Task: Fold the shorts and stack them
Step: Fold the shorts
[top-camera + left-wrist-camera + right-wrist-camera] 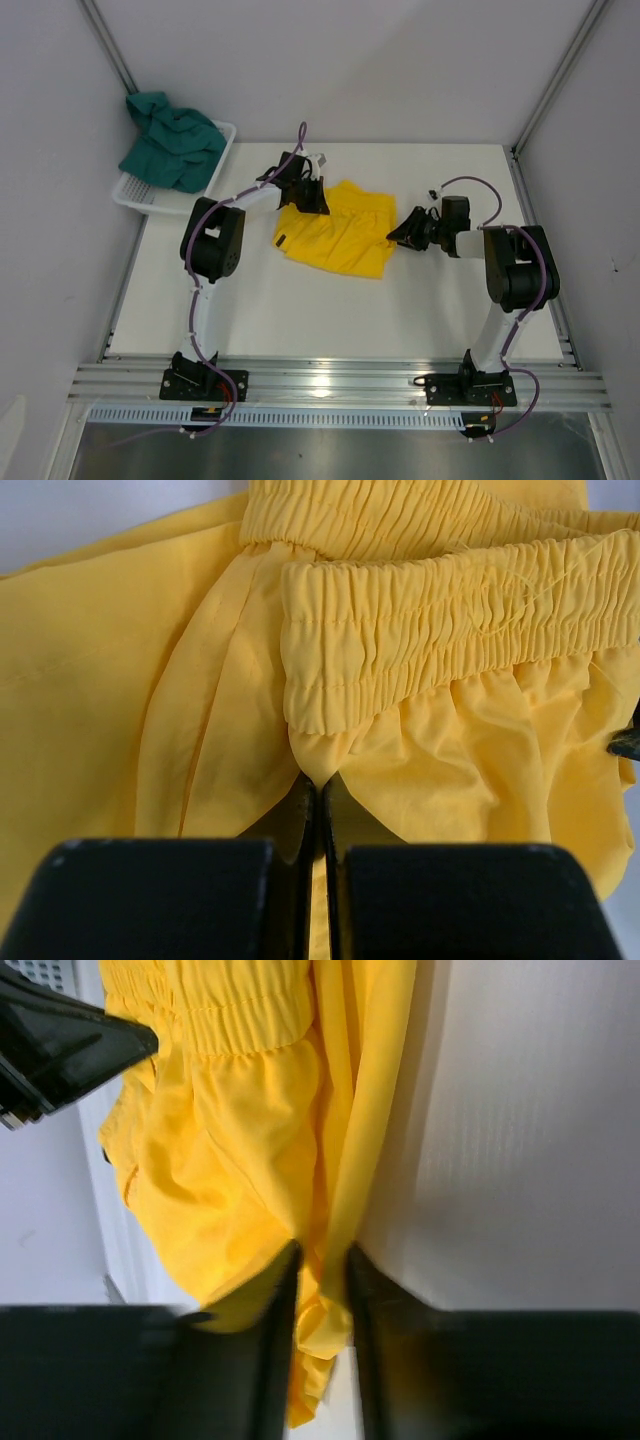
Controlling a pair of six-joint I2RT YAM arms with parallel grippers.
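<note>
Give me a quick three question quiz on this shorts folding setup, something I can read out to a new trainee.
1. Fill in: the left gripper pinches the yellow shorts just below the elastic ____.
2. Where are the teal shorts? A) spread flat on the table B) heaped in the white basket C) draped over an arm
3. True or false: the yellow shorts are stacked on the teal shorts.

Key: 1 waistband; 2 B; 3 false, the two pairs lie well apart.
</note>
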